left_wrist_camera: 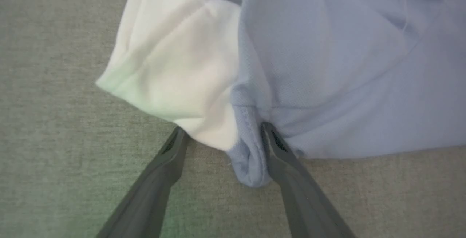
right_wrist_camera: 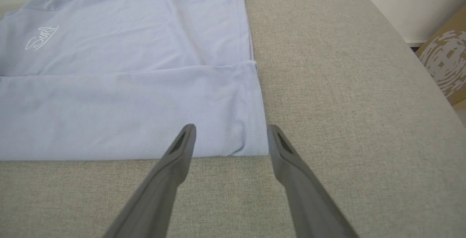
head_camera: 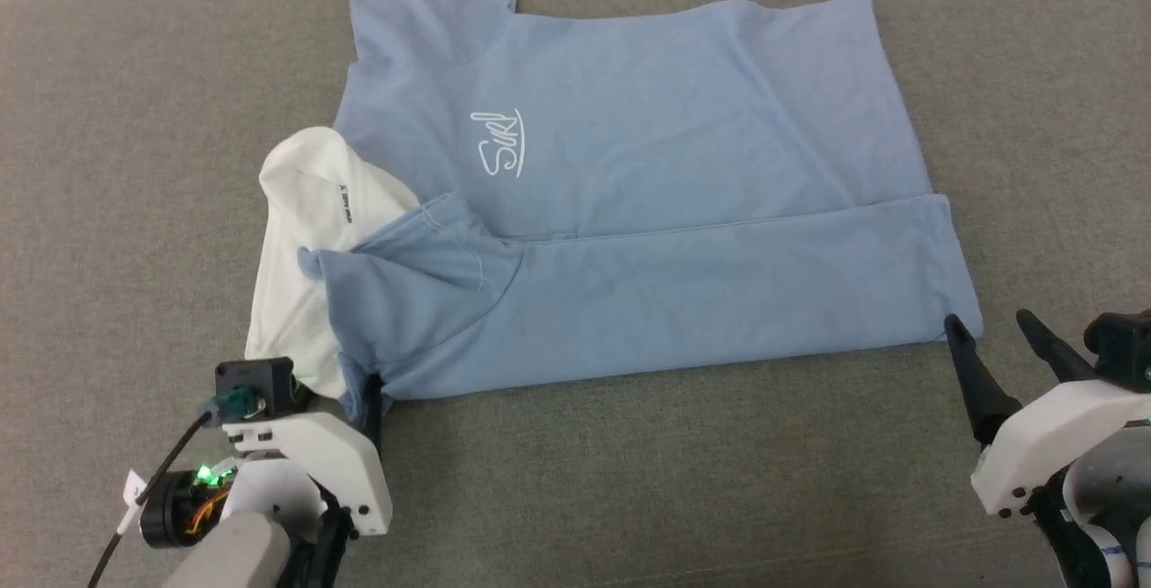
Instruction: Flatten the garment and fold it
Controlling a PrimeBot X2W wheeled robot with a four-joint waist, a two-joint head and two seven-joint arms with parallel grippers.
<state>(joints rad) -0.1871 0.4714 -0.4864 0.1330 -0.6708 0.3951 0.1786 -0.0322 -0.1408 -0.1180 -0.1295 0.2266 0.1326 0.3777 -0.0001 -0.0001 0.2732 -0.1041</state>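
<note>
Before you, grey fabric surface [head_camera: 674, 471], light blue polo shirt [head_camera: 647, 138] lying on it, near side folded over, collar [head_camera: 306, 210] left.

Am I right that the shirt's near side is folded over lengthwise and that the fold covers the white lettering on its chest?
Not quite: the shirt's near side is folded over lengthwise, but the white lettering lies uncovered, beyond the fold's edge. The head view shows it.

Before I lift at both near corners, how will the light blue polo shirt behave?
Probably floppy: the light blue polo shirt lies in soft folds, so it should sag in the middle. The bunched white collar may flop loose.
</note>
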